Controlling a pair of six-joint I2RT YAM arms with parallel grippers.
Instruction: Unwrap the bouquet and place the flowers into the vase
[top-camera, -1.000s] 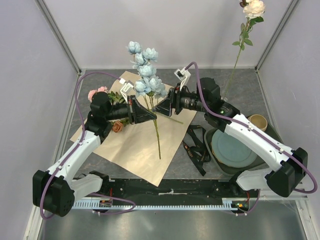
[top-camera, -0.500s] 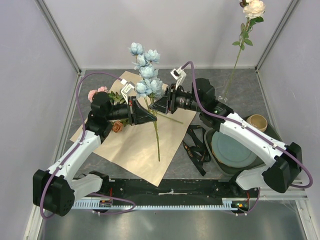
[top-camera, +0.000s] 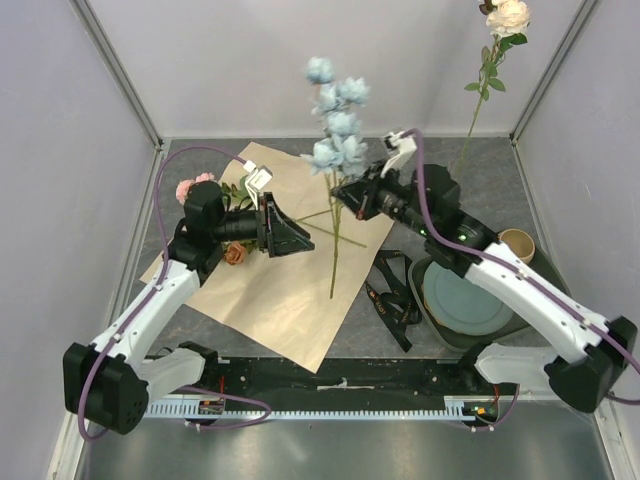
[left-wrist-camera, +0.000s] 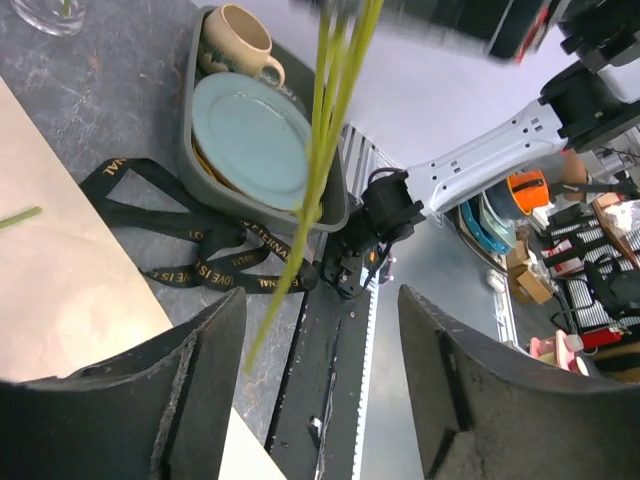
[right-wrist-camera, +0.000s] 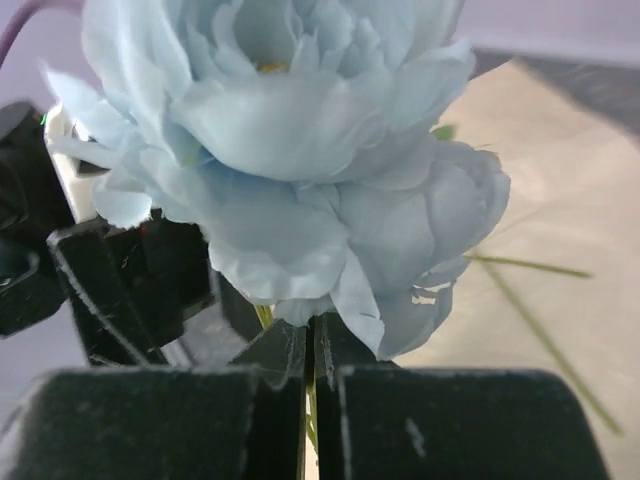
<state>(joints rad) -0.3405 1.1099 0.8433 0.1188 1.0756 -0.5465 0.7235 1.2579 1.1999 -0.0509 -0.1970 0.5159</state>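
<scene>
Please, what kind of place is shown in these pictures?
Probably a robot test cell in a laboratory or workshop. The left arm and right arm are bolted to a grey table enclosed by plain pale walls on metal posts. The left wrist view shows what look like cluttered shelves beyond.

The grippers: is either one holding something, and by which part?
The right gripper holds the blue flowers by the stem, just under the blossoms; left gripper holds nothing.
</scene>
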